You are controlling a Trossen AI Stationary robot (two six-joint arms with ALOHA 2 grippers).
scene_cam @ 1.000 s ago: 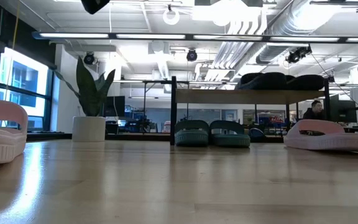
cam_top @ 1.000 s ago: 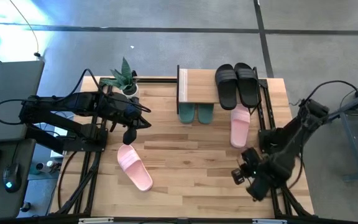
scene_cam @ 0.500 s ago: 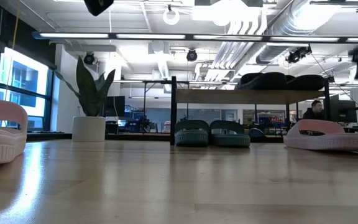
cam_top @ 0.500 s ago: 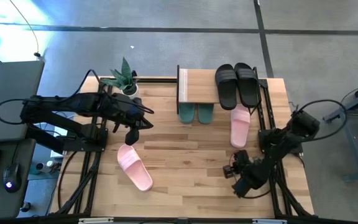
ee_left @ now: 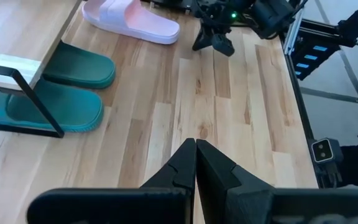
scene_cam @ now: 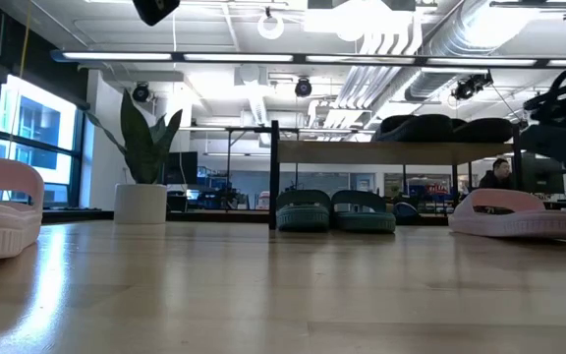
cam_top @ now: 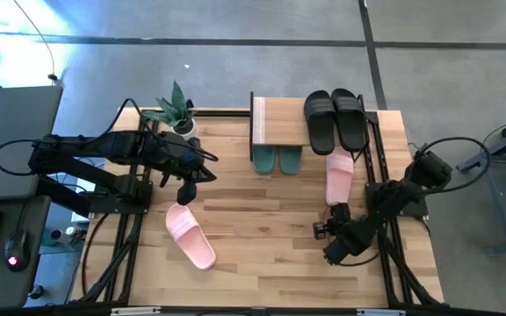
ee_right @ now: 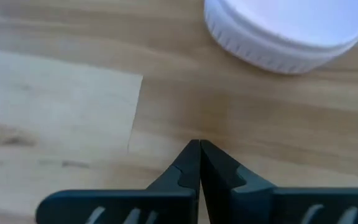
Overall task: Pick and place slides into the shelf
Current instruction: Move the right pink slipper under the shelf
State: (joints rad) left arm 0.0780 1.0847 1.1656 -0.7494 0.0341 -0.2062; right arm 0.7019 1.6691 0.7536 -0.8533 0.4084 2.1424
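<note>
The right gripper (cam_top: 331,219), fingers pressed shut and empty, has swung left over the wooden tabletop (cam_top: 262,224) toward the light pink slide (cam_top: 339,175) by the shelf, not yet shelved

We see two black slides (cam_top: 335,118) on the light wooden top of the shelf (cam_top: 279,121), which has a white edge and black frame. Two teal-green slides (scene_cam: 335,209) sit beneath. Two slides are light pink (cam_top: 189,233) (cam_top: 339,176). Our tabletop (cam_top: 262,237) is pale striped wood; the plant (scene_cam: 146,146) is green in a white pot (scene_cam: 141,203).
</note>
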